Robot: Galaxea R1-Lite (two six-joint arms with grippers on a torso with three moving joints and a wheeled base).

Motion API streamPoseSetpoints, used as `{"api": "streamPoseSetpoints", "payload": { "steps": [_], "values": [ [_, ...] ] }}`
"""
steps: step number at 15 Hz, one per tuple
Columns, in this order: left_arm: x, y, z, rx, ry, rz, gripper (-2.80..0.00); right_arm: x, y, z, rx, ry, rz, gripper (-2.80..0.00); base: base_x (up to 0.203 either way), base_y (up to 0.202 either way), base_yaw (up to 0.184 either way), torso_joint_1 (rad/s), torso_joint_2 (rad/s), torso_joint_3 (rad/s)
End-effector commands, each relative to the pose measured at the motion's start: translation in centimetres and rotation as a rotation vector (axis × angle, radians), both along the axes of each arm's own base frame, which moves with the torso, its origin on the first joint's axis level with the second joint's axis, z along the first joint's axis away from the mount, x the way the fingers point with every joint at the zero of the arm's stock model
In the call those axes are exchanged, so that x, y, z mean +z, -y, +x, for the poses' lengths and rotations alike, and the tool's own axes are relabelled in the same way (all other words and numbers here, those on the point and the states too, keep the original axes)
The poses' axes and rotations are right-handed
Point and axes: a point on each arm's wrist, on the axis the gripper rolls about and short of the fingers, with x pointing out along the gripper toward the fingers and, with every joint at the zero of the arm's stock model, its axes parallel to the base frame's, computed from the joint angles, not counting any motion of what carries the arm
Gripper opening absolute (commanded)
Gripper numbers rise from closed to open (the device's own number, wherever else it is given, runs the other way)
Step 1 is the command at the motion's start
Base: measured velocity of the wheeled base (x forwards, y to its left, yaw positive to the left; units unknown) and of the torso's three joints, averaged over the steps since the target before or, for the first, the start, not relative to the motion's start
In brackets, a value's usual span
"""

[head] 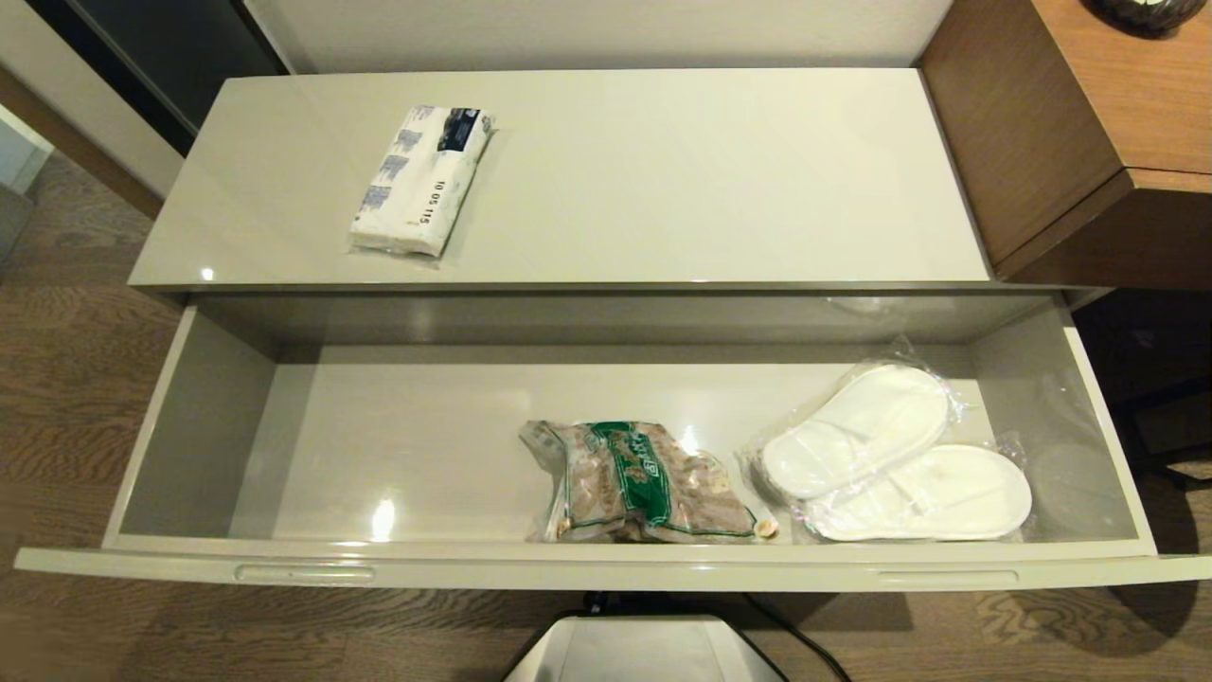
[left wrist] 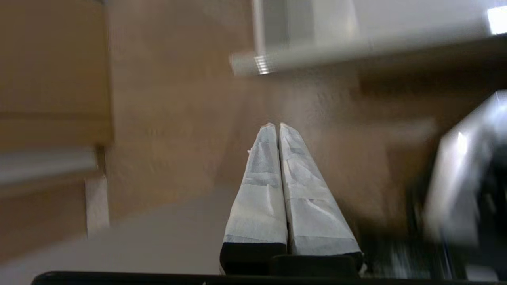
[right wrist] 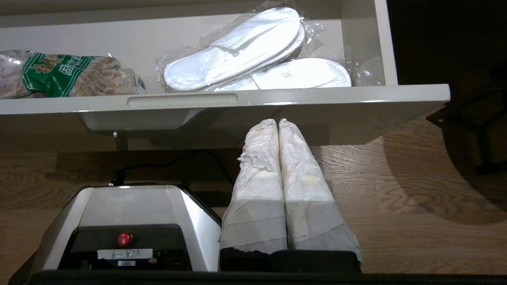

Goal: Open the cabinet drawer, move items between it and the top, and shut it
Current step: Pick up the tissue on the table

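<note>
The wide beige-grey cabinet drawer (head: 606,559) stands pulled fully out, its front rim showing two long oval slots. A white packet with blue and dark print (head: 421,180) lies on the glossy cream cabinet top (head: 710,180), toward its left. Neither arm shows in the head view. My right gripper (right wrist: 277,122) is shut and empty, held low in front of the drawer front (right wrist: 317,101), below its rim. My left gripper (left wrist: 276,126) is shut and empty, over the wooden floor, off the drawer's left end.
Inside the drawer lie a green-and-brown snack bag (head: 639,483) at the middle and bagged white slippers (head: 895,455) on the right. A brown wooden unit (head: 1089,142) stands at the right. The robot's base (head: 644,649) sits below the drawer front.
</note>
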Motion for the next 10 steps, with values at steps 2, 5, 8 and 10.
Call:
{"api": "streamPoseSetpoints", "payload": {
  "steps": [2,5,8,10],
  "values": [
    [-4.2,0.3,-4.1,-0.019,-0.010,-0.009,-2.80,-0.1,0.0,-0.1,0.001,0.017,0.001,-2.80,0.000,0.000,0.000,0.000,0.00,0.000],
    [-7.0,0.5,-4.3,-0.068,-0.115,-0.029,-2.80,-0.1,0.0,-0.1,0.001,0.016,0.001,-2.80,0.000,0.000,0.000,0.000,0.00,0.000],
    [-8.2,0.6,-4.4,-0.125,-0.223,-0.099,-2.80,-0.1,0.0,-0.1,0.001,0.017,0.001,-2.80,0.000,0.000,0.000,0.000,0.00,0.000],
    [-8.0,1.0,-4.1,-0.265,-0.196,-0.152,-2.80,-0.1,0.0,-0.1,0.002,0.016,0.001,-2.80,0.000,0.000,0.000,0.000,0.00,0.000]
  ]
}}
